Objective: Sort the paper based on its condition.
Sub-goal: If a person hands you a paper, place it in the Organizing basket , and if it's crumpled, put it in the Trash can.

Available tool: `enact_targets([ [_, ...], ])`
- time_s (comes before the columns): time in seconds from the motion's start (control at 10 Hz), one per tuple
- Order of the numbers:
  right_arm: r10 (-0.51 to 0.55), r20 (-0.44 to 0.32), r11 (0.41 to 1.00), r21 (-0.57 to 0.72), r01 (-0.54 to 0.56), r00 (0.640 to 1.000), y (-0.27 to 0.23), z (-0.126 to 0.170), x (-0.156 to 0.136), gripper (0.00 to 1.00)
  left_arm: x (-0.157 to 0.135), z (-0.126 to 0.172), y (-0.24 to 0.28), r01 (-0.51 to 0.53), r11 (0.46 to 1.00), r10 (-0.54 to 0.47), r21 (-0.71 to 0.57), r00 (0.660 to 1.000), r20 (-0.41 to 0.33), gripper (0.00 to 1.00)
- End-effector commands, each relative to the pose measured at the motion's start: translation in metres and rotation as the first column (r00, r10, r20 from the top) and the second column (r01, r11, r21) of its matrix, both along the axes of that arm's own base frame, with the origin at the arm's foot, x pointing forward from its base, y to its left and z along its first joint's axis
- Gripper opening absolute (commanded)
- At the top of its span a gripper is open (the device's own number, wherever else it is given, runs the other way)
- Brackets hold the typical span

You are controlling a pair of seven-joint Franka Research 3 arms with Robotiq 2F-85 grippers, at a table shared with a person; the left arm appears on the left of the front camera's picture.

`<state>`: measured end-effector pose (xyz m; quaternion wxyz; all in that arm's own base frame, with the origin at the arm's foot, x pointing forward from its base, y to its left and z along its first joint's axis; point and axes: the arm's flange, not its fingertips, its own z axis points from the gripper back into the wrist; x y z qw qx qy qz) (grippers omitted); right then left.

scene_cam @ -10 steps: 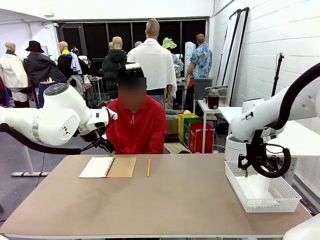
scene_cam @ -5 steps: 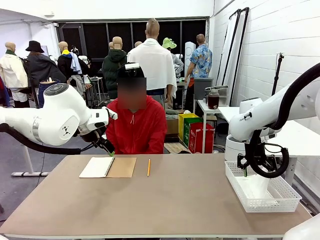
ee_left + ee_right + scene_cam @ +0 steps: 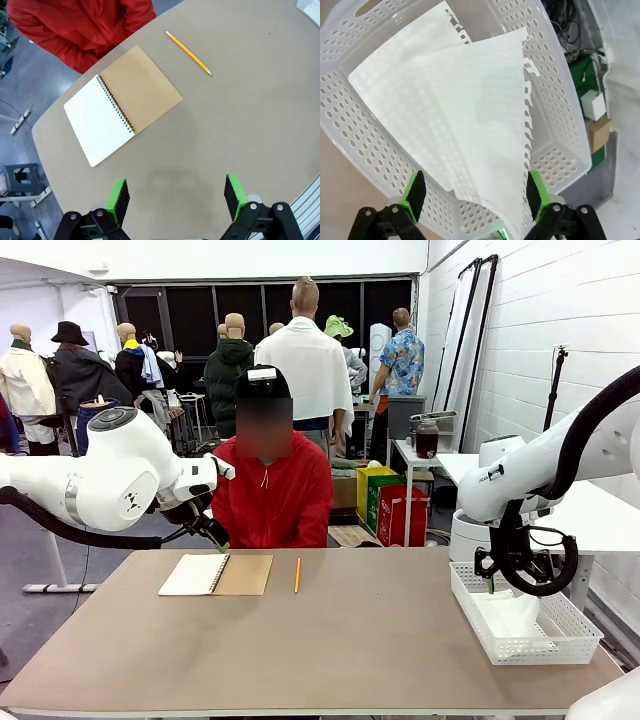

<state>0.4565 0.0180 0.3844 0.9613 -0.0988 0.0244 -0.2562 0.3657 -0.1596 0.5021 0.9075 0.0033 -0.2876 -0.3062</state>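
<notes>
Two sheets of white lined paper (image 3: pixel 465 115) with torn spiral edges lie overlapping in the white mesh basket (image 3: pixel 350 145). My right gripper (image 3: pixel 475 196) hangs open just above them, with the sheets' near edge reaching between its green pads and nothing gripped. In the front view that gripper (image 3: pixel 492 582) hovers over the basket (image 3: pixel 555 640) at the table's right end, and the paper (image 3: pixel 515 615) shows pale inside. My left gripper (image 3: pixel 176 200) stands open above bare table, empty; in the front view it (image 3: pixel 215 533) sits at the far left edge.
An open spiral notebook (image 3: pixel 122 105) with a brown cover lies at the far left beside a yellow pencil (image 3: pixel 189 52); both also show as the notebook (image 3: pixel 215 575) and pencil (image 3: pixel 297 575). A person in a red jacket (image 3: pixel 272 495) sits across the table.
My right gripper has edged slightly left over the basket. The left arm, notebook and pencil have stayed put.
</notes>
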Motion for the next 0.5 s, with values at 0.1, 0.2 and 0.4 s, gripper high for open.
enact_targets([
  [0.1,0.008,-0.005,1.0,0.0,-0.008,1.0,-0.0005,-0.0001,-0.0003,1.0,0.0005,-0.0011,0.0009,0.007,1.0,-0.007,0.0,1.0,0.003,1.0],
  [0.2,0.008,-0.005,1.0,0.0,-0.008,1.0,-0.0005,-0.0001,-0.0003,1.0,0.0005,-0.0011,0.0009,0.007,1.0,-0.007,0.0,1.0,0.003,1.0],
  [0.4,0.008,-0.005,1.0,0.0,-0.008,1.0,-0.0005,-0.0001,-0.0003,1.0,0.0005,-0.0011,0.0009,0.007,1.0,-0.007,0.0,1.0,0.003,1.0],
])
